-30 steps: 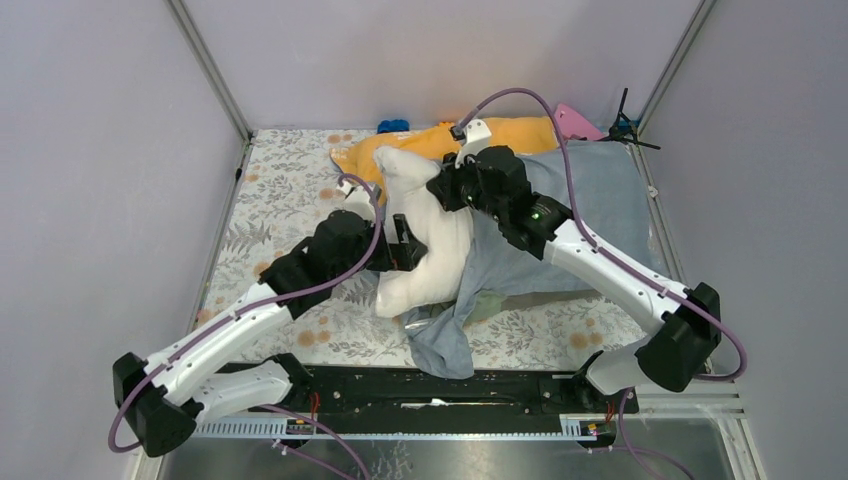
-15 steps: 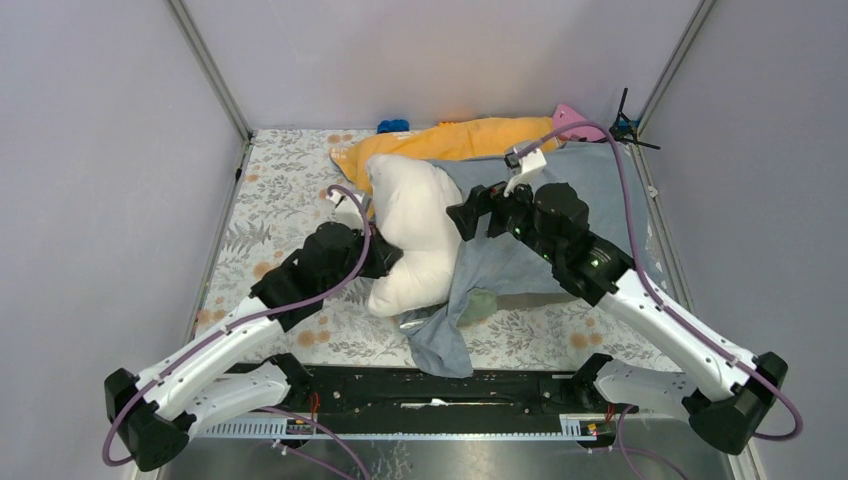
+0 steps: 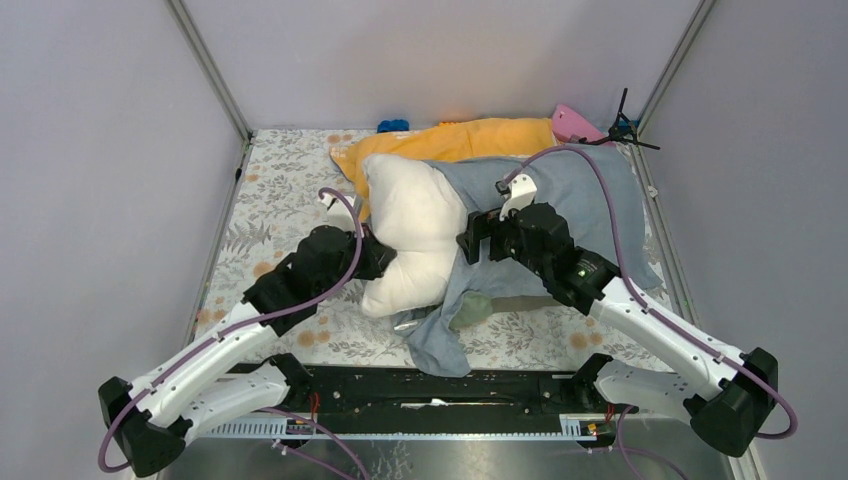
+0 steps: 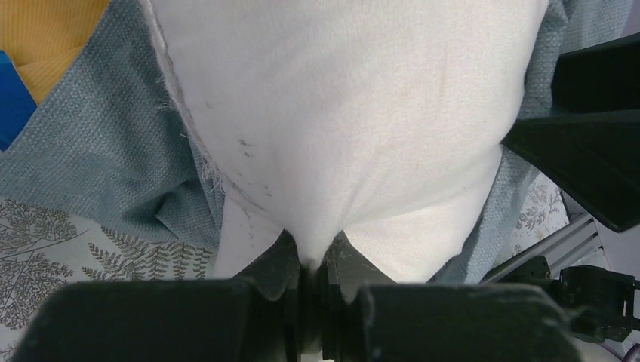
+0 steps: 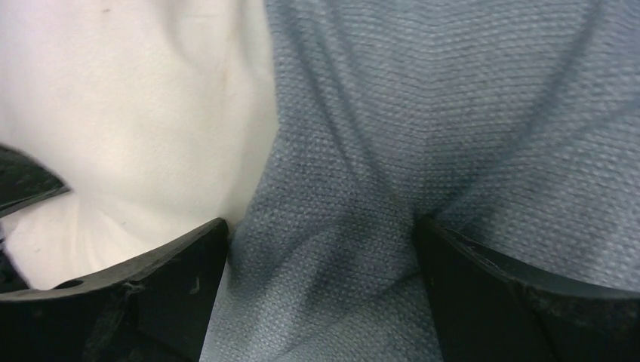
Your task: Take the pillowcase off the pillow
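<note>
Pillow pinched in left pincer; right pincer straddling pillowcase.

White pillow half out, wrinkled grey-blue pillowcase

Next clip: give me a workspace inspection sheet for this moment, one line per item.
Surface: floral-patterned tabletop, its right side largely under bedding.
Job's things: plump white pillow, roughly half out of the wrinkled grey-blue fabric pillowcase, whose loose end trails toward the arm bases.
Clutter: orange fabric bundle at the back; small bright blue fabric; pink object; black tool at the far right corner.
End effectors: left end effector shut on a pinch of the pillow; right end effector open, astride a pillowcase fold.
Cables: purple cables loop along both arms; no snag seen.
Surroundings: plain grey walls, metal corner posts.
</note>
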Robot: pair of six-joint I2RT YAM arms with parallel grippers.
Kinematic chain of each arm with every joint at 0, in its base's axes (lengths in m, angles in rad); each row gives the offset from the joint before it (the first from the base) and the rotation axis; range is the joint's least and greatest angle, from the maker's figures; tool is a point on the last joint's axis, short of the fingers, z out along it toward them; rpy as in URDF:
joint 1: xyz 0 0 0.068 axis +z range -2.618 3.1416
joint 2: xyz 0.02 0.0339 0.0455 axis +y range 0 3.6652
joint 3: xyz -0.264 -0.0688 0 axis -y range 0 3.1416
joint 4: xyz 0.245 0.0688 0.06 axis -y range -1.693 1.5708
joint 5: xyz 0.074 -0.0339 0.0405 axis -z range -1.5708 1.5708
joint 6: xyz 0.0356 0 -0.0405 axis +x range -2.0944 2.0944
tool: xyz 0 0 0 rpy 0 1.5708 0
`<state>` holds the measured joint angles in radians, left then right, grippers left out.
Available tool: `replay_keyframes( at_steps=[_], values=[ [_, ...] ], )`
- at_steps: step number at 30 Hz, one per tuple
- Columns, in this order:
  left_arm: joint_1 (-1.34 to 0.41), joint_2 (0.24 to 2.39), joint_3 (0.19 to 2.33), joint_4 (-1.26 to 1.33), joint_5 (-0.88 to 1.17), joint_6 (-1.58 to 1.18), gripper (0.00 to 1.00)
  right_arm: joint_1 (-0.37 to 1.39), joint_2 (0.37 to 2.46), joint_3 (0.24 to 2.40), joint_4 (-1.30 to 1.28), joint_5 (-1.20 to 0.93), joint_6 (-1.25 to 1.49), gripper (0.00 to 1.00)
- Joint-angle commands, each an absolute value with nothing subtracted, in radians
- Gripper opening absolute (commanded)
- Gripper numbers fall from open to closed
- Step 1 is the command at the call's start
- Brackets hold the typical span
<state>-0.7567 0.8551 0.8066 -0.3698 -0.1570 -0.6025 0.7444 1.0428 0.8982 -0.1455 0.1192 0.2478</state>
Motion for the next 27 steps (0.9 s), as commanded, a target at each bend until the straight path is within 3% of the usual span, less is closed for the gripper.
replay_keyframes(
  at_steps=[1, 14, 18, 27],
  values=[
    [-0.750, 0.768, 0.835, -0.304, -0.295, -0.614, 0.00, 0.739, 1.068, 0.909, -0.240, 0.370, 0.311, 0.99],
    [-0.733, 0.607, 0.935, -0.691, -0.935, -0.741, 0.00, 0.728, 1.038, 0.870, -0.271, 0.632, 0.372, 1.00],
    [-0.733, 0.600, 0.922, -0.673, -0.904, -0.722, 0.00, 0.727, 1.017, 0.869, -0.250, 0.607, 0.356, 1.00],
    [-0.732, 0.695, 0.892, -0.561, -0.626, -0.602, 0.00, 0.727, 0.971, 0.931, -0.244, 0.433, 0.275, 0.99]
  ],
)
